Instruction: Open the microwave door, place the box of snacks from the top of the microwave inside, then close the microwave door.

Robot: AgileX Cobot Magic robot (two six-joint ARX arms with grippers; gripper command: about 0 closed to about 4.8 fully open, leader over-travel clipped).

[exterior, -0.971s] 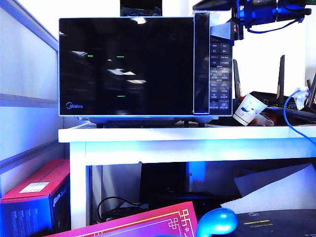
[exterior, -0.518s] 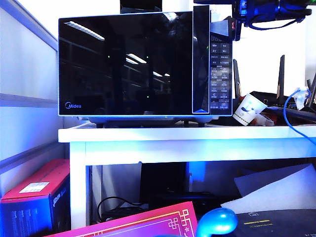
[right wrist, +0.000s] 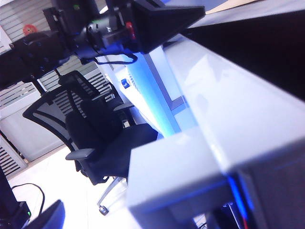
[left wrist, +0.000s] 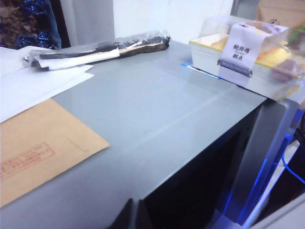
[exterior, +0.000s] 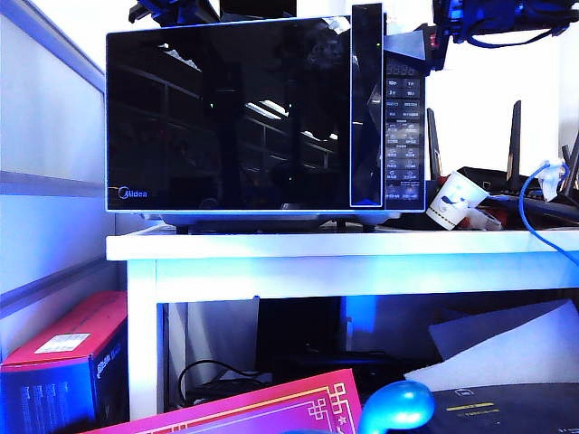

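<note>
Microwave (exterior: 262, 117) is seen on a white table (exterior: 344, 246), its door (exterior: 231, 113) swung slightly ajar at the handle side beside the button panel (exterior: 404, 136). Snack box (left wrist: 248, 59) rests on the microwave's grey top, near an envelope (left wrist: 43, 152). Left gripper (left wrist: 135, 217) hovers over the top's front edge, fingers drawn together. Right gripper (right wrist: 157, 21) is held by the door's upper corner, its opening not discernible.
</note>
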